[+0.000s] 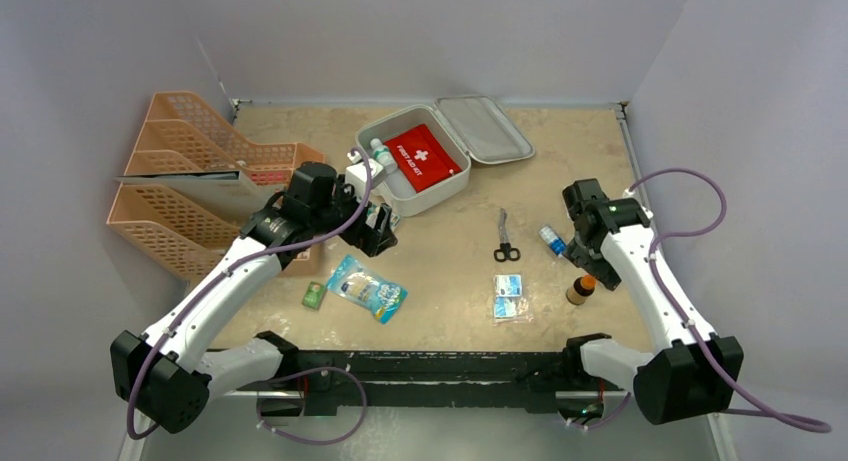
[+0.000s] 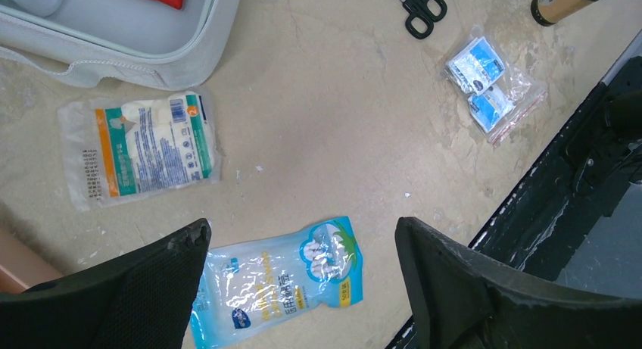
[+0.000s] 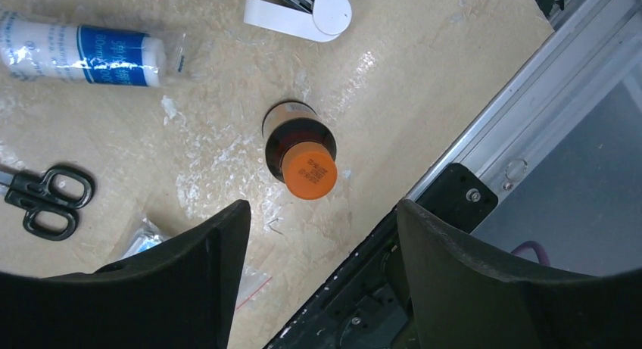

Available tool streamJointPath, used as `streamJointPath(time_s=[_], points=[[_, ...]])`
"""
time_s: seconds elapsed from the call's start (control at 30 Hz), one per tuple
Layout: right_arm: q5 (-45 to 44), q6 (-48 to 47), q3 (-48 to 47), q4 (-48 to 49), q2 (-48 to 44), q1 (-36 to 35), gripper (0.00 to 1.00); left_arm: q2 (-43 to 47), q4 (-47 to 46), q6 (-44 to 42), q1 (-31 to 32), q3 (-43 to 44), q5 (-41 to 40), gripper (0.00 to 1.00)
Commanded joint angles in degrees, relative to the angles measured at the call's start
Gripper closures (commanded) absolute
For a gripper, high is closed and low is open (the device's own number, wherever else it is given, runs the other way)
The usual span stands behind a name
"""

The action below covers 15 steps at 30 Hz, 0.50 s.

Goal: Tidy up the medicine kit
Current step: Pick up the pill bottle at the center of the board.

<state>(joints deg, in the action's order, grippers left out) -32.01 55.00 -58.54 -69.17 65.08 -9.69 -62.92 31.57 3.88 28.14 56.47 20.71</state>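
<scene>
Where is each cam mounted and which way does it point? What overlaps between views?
Top external: above and behind the bases, looking down over the table; left arm and right arm show, open medicine kit at the far side.
Left wrist: on the left arm, facing down; left hand open at the bottom edge, blue-white packet beneath.
Right wrist: on the right arm, facing down; right hand open, orange-capped bottle beneath.
Shared: scissors show in all three views.

soft, even overhead light, faint shadows; glare on the blue-white packet (image 2: 276,281) and tabletop (image 3: 363,69); overview slightly grainy.
</scene>
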Motion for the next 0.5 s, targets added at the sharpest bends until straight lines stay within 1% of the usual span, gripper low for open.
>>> streamJointPath(time_s=[0.0, 0.13, 0.3, 0.47], points=[[-1.48, 3.76, 2.37, 1.28, 0.77, 0.42, 0.28, 0.99, -2.57, 0.36, -0.1, -0.05, 1.28, 0.11], [-1.43, 3.15, 4.81, 5.46, 0.49, 0.8, 0.3, 0.4, -2.56, 0.25, -0.1, -0.03, 1.38, 0.12], [-2.65, 3.82, 6.04, 6.94, 0.97, 1.31, 0.35, 0.49, -2.48, -0.2, -0.1, -0.03, 1.59, 0.14], [-3.56, 3.17, 7.78, 10.05, -0.17, 1.75, 0.36, 1.06, -2.15, -0.86, -0.11, -0.13, 0.26, 0.14]])
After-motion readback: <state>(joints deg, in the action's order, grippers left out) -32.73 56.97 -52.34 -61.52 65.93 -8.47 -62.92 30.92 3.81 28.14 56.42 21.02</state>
